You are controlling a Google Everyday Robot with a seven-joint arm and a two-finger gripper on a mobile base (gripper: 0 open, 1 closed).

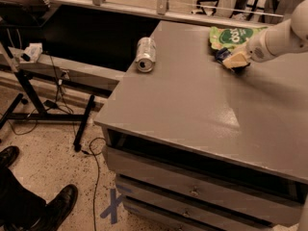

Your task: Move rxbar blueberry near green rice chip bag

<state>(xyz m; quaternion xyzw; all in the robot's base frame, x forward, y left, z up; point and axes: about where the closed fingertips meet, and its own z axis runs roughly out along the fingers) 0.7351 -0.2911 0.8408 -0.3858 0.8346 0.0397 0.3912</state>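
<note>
The rxbar blueberry [222, 55] shows only as a small dark blue patch near the far right corner of the table [187, 105], touching or just beside the near edge of the green rice chip bag [230, 34]. The bag lies flat against the far edge. The gripper [236, 61], pale and low over the surface, sits at the bar's right side and covers most of it. How far it is open, and whether it has hold of the bar, cannot be told. The white arm [281, 36] reaches in across the right edge.

Judged stage: placement, with the bar apparently already next to the bag. To finish well, the bar should be set flat on bare table beside the bag rather than on its crinkled edge. The release should be clean, and the withdrawal should go straight up before retreating toward the right edge, so that neither wrapper is dragged. The bag is light and close to the far edge, so a sideways nudge could push it off.

A silver soda can [145, 54] lies on its side near the far left corner, well apart.
</note>
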